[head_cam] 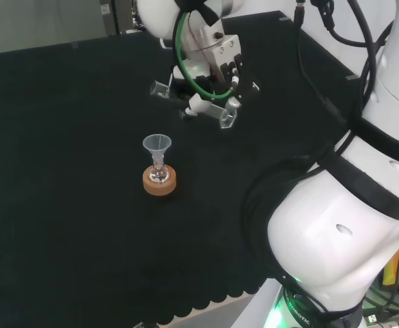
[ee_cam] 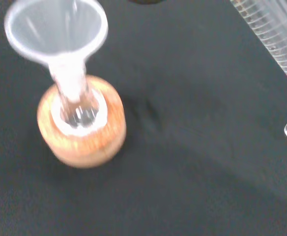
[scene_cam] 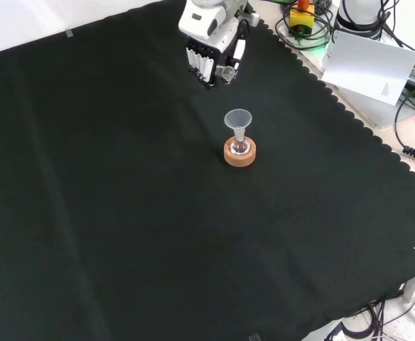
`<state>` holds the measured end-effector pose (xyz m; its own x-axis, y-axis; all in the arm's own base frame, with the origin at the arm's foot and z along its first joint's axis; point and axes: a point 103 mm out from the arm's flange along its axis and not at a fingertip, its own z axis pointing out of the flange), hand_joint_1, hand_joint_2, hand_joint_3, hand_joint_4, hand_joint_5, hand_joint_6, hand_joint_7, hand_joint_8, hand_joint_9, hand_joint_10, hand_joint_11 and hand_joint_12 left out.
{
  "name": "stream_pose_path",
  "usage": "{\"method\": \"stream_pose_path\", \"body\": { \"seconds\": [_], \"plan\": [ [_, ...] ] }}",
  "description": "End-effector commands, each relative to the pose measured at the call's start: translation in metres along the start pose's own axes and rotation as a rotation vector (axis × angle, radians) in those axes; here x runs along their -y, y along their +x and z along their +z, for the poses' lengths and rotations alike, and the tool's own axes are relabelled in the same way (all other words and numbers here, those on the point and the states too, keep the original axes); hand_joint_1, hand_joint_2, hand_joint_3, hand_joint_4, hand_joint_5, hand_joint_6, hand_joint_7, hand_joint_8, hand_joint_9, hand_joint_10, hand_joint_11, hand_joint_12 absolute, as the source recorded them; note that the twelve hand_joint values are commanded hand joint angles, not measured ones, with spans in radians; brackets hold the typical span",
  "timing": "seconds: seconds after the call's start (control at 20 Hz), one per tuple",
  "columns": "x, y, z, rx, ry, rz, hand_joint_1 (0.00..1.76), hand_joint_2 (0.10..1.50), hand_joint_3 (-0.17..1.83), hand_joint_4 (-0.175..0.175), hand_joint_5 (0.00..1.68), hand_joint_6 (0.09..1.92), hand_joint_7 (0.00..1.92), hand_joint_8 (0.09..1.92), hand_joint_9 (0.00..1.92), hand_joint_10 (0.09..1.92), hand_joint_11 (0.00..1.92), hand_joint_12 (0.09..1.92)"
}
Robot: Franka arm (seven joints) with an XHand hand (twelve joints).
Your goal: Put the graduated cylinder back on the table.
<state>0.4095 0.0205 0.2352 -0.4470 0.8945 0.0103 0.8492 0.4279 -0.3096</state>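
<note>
Closest to the wrist camera stands a clear funnel (ee_cam: 56,30), its stem going down into a small glass flask (ee_cam: 78,113) that sits in a cork ring (ee_cam: 82,132) on the black cloth (ee_cam: 192,162). At the edge of that same view a ribbed, marked stretch of the graduated cylinder (ee_cam: 276,34) slants across, with a flat clear corner of its foot just beside it.

From the head camera, the hand (head_cam: 213,96) hangs above the cloth (head_cam: 63,137), off the surface. Its fingers (head_cam: 228,116) are curled round the cylinder (head_cam: 164,89), which lies tilted close to level in the grasp; its clear end sticks out beyond the fingers toward the left of that view. The cylinder touches nothing but the hand and is clear of the cloth. The funnel (head_cam: 156,145) and cork ring (head_cam: 160,182) stand below and to the left of the fingers in this view, well apart from them, the funnel upright.

From the front camera, the hand (scene_cam: 211,42) comes in from the top, fingers (scene_cam: 200,67) pointing down, with a bit of clear glass from the cylinder (scene_cam: 227,72) showing just beside them. The funnel (scene_cam: 238,119) on its cork ring (scene_cam: 239,153) stands nearer the camera than the fingers, a little to their right, on the cloth (scene_cam: 122,213). A white sheet of paper (scene_cam: 371,67) lies off the cloth at the right of that view.
</note>
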Motion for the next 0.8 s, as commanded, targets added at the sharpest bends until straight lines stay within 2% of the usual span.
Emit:
{"method": "stream_pose_path", "body": {
  "seconds": [0.05,0.45,0.8],
  "plan": [
    [-0.012,-0.029,0.002,-0.152,-0.176,0.009,1.14,1.15,0.00,-0.175,0.94,1.08,1.27,0.30,1.43,0.09,1.31,0.68],
    [-0.055,-0.056,0.017,-0.336,-0.319,-0.037,1.14,1.15,0.00,-0.175,0.94,1.08,1.27,0.30,1.43,0.09,1.31,0.68],
    [-0.107,-0.075,0.036,-0.427,-0.350,-0.095,1.14,1.15,0.00,-0.175,0.94,1.08,1.27,0.30,1.42,0.09,1.31,0.68]
  ]
}}
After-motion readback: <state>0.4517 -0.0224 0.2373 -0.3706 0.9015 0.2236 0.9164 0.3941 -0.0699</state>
